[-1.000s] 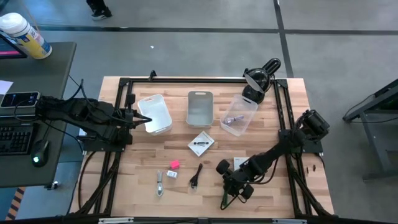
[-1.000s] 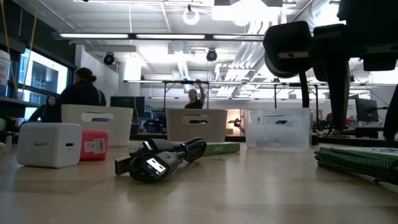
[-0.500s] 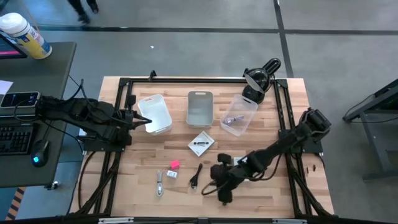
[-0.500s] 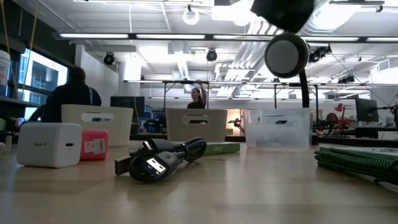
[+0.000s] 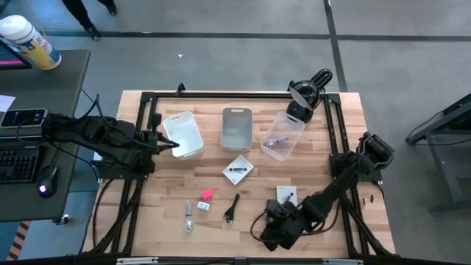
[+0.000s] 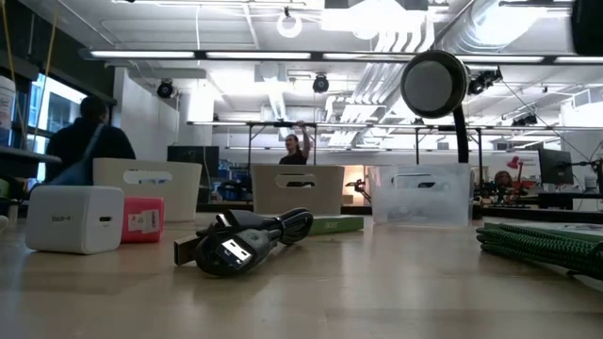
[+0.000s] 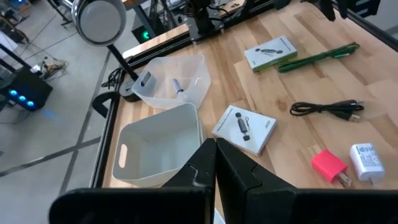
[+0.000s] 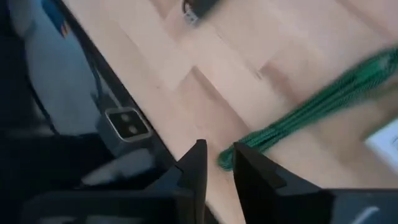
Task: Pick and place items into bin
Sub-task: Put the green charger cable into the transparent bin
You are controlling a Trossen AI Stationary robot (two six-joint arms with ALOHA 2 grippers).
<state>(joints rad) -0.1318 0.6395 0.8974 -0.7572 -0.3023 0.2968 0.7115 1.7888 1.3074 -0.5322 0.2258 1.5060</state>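
High view: the right claw (image 5: pixel 274 234), parted over the green cable (image 8: pixel 323 106), has slid toward the table's near edge

Ceiling lights (image 6: pixel 377 28) are glaring white across the low view from 10 to 2 o'clock, washing out the room's upper part. From above, the wooden table (image 5: pixel 324 158) is lying evenly lit, things casting only faint, short shadows. Motion blur is smearing the right wrist view, softening the green cable (image 8: pixel 311 118). The left wrist view is staying crisp and bright.
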